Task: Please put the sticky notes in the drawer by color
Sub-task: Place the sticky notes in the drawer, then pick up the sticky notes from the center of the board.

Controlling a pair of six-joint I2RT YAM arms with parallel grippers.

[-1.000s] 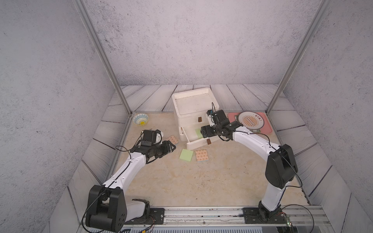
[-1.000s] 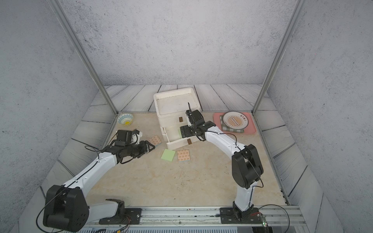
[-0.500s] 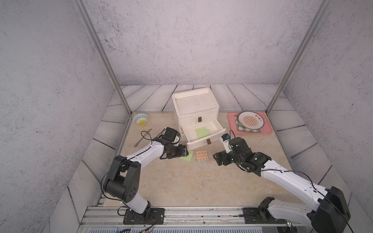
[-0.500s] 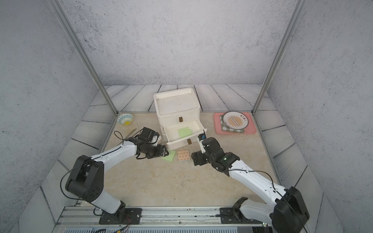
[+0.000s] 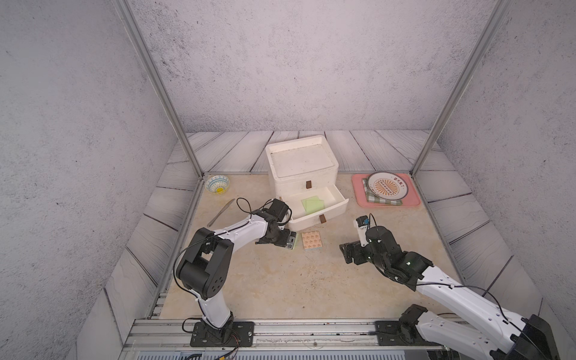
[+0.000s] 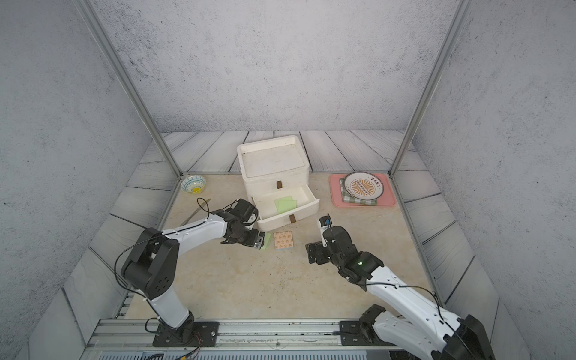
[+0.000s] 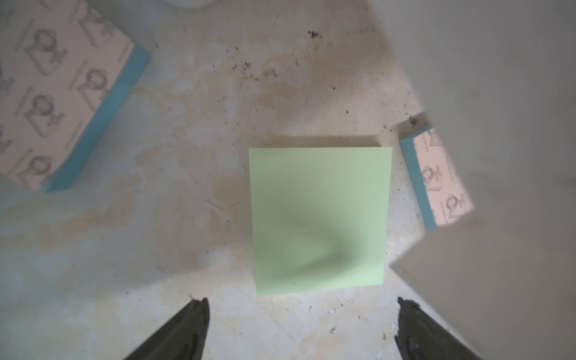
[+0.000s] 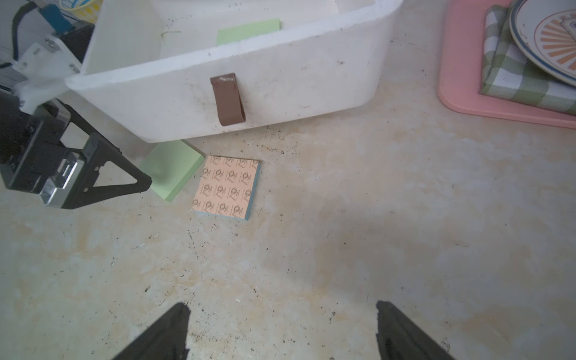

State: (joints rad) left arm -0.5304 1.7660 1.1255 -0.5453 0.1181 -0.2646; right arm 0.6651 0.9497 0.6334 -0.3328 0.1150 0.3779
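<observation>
The white drawer chest (image 5: 301, 170) (image 6: 274, 168) has a lower drawer (image 8: 280, 78) pulled open, with light green sticky notes (image 5: 313, 204) (image 6: 285, 204) inside. On the table in front lie a green pad (image 7: 321, 218) (image 8: 171, 168) and an orange-patterned pad (image 5: 311, 240) (image 6: 284, 240) (image 8: 227, 188). Another orange pad (image 7: 436, 177) lies to the left of the drawer. My left gripper (image 7: 302, 304) (image 5: 290, 243) hovers open just short of the green pad, holding nothing. My right gripper (image 8: 280, 308) (image 5: 349, 252) is open and empty over bare table, right of the pads.
A pink tray (image 5: 358, 193) at the back right carries a green checked cloth (image 5: 383, 201) and a plate (image 5: 386, 186). A small patterned bowl (image 5: 217, 184) and a metal utensil (image 5: 221, 212) lie at the back left. Frame posts stand at both back corners.
My left gripper has swung in from the left to the green pad on the table and opened wide. My right gripper has drawn back from the open drawer toward the front right.
</observation>
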